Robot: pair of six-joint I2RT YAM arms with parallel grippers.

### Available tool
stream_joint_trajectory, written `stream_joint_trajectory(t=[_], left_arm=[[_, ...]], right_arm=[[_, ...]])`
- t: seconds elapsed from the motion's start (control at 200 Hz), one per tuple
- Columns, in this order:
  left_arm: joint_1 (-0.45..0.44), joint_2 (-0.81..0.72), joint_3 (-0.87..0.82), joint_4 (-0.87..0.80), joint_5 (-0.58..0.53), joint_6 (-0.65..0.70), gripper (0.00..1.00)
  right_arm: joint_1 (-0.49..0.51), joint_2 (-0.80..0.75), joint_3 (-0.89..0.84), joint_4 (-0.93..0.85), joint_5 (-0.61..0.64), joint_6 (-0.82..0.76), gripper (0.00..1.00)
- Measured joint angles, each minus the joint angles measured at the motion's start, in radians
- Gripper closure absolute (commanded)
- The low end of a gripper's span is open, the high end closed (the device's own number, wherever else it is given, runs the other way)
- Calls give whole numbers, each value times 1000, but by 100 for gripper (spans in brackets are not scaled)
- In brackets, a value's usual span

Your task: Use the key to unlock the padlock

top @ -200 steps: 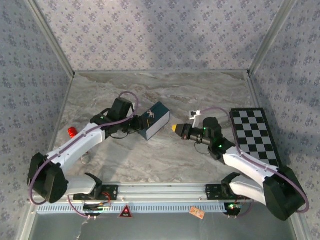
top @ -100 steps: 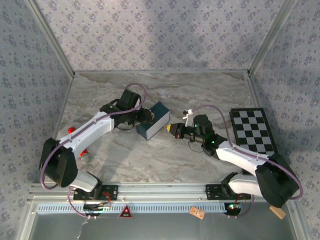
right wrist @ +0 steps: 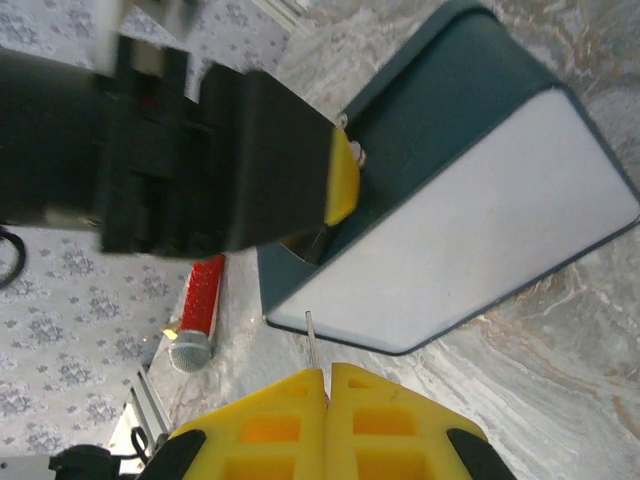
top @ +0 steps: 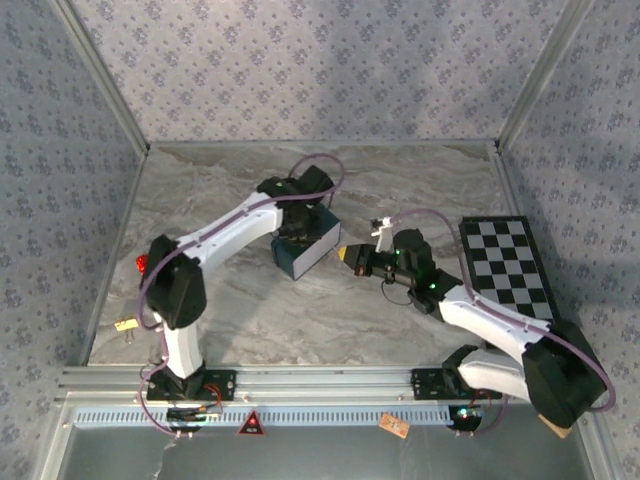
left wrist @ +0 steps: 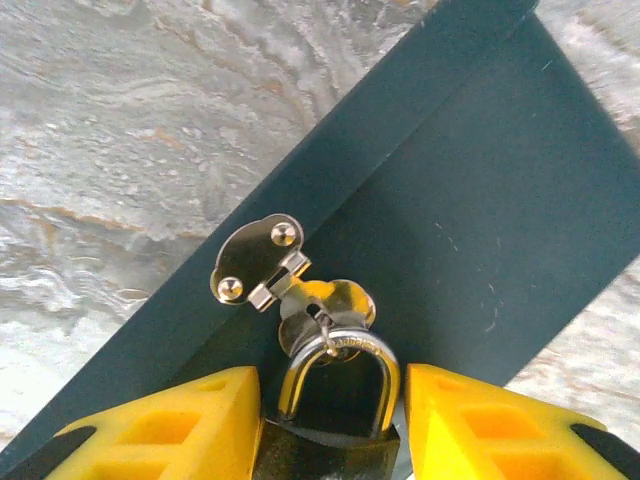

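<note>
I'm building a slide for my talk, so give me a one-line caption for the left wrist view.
Left gripper clamps the padlock, its shackle hooked through the dark tin's latch.

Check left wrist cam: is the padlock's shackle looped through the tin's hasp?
Yes, the padlock's silvery shackle passes through the ring hanging from the hasp on the tin.

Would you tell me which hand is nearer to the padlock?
Left. The left hand grips the padlock hanging on the tin; the right hand, pinching the key, is beside the tin, apart.
</note>
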State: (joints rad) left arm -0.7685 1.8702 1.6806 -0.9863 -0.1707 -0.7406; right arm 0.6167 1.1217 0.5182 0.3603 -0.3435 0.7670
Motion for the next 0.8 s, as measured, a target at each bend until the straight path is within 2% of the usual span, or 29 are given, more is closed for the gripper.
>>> stream_joint_trajectory(t=[0.135,0.265,0.305,0.335,0.375,0.61,0.8], left_arm=[[-41,85,122,-119,-93,0,59],[-59,136,197,-200,-141,2,54],[-62,145,210,-217,-150,5,58],[-63,146,213,-222,-153,7,67],[-65,147,215,-221,-153,5,73],[-54,112,166,-170,-109,13,76],[-24,35,66,-69,-29,-30,76]], right_arm=[[-23,-35,-8,-8,0,-2,100],[-35,-45,-20,-24,0,-2,100],[-37,-48,-24,-26,0,-2,100],[-39,-50,-28,-31,0,-2,100],[-41,-51,-31,-34,1,-2,100],[-35,-50,-32,-34,2,-1,100],[26,-23,-32,-10,27,0,100]])
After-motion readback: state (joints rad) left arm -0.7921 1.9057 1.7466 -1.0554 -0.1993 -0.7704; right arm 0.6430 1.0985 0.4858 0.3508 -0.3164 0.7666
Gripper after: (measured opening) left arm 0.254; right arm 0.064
